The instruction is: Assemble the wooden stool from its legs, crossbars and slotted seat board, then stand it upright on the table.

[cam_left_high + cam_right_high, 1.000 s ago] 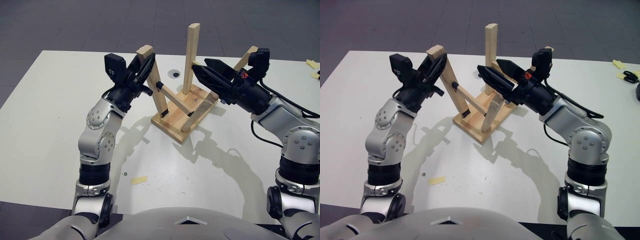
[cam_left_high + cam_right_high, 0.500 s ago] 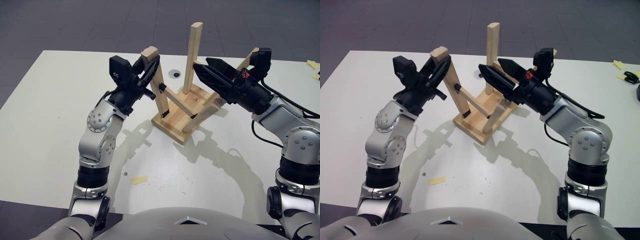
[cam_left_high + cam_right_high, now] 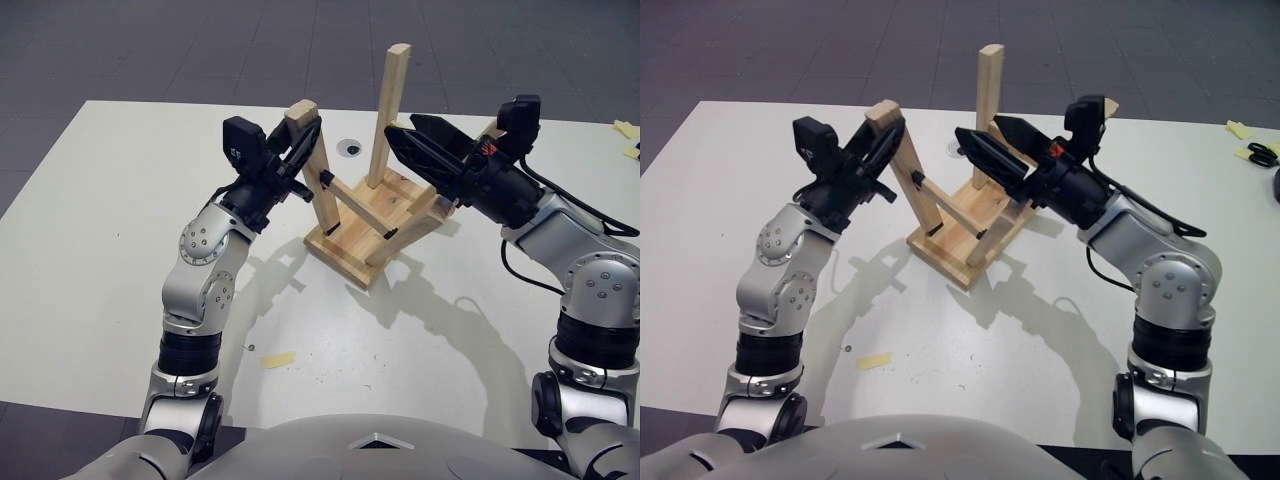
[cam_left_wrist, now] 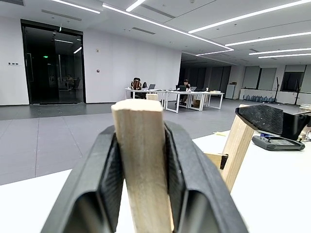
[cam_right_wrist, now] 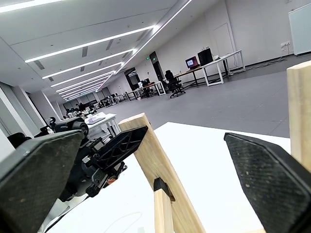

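The wooden stool lies upside down, its seat board (image 3: 352, 250) on the white table (image 3: 120, 200) and its legs pointing up. My left gripper (image 3: 300, 135) is shut on the top of the near left leg (image 3: 320, 185), which fills the gap between the black fingers (image 4: 97, 179). A crossbar (image 3: 358, 208) runs from that leg to the near right one. The far leg (image 3: 388, 115) stands tall. My right gripper (image 3: 978, 128) hangs open above the seat's middle, touching nothing, beside the tip of the right leg (image 3: 1108, 105).
A yellow tape scrap (image 3: 277, 359) lies near the table's front left. A small round hole (image 3: 350, 149) sits behind the stool. More tape bits (image 3: 625, 128) and a dark object (image 3: 1260, 152) lie at the far right edge.
My left gripper has carried the held leg a little to the right, and the whole stool has shifted and tilted with it. The right gripper has barely moved and stays open.
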Robot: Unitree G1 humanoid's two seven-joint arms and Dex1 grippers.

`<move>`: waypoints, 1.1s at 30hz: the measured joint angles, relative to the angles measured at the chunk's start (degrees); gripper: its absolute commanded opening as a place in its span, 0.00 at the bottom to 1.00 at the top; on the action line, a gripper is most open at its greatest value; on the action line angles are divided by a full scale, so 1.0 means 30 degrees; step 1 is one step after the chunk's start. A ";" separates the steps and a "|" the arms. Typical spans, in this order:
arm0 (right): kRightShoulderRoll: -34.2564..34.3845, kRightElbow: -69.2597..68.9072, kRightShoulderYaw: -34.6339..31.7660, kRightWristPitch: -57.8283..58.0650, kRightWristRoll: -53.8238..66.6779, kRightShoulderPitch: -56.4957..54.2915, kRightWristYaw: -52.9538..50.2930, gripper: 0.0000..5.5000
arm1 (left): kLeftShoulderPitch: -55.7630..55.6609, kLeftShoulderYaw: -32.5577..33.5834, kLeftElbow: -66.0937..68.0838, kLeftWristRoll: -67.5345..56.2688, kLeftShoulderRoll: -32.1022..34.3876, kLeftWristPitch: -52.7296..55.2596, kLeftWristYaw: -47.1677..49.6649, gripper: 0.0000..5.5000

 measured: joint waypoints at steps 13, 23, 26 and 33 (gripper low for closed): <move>0.0277 0.8033 0.3110 -0.0222 -0.5469 -0.5665 0.5580 0.98 | 0.0116 0.0183 0.0427 -0.0440 -0.0041 -0.0054 0.0011 0.19; 0.1882 0.8848 0.6217 -0.0461 -0.9206 -0.4344 0.7211 0.98 | 0.0107 0.0195 0.0457 -0.0446 -0.0109 -0.0054 0.0021 0.19; 0.1765 0.8880 0.6587 -0.1703 -1.0467 -0.4073 0.7354 0.98 | 0.0105 0.0183 0.0469 -0.0446 -0.0112 -0.0032 0.0020 0.19; 0.1970 0.8106 0.6230 -0.1732 -1.0990 -0.3257 0.6031 0.98 | 0.0162 0.0177 0.0453 -0.0433 -0.0101 -0.0033 0.0054 0.19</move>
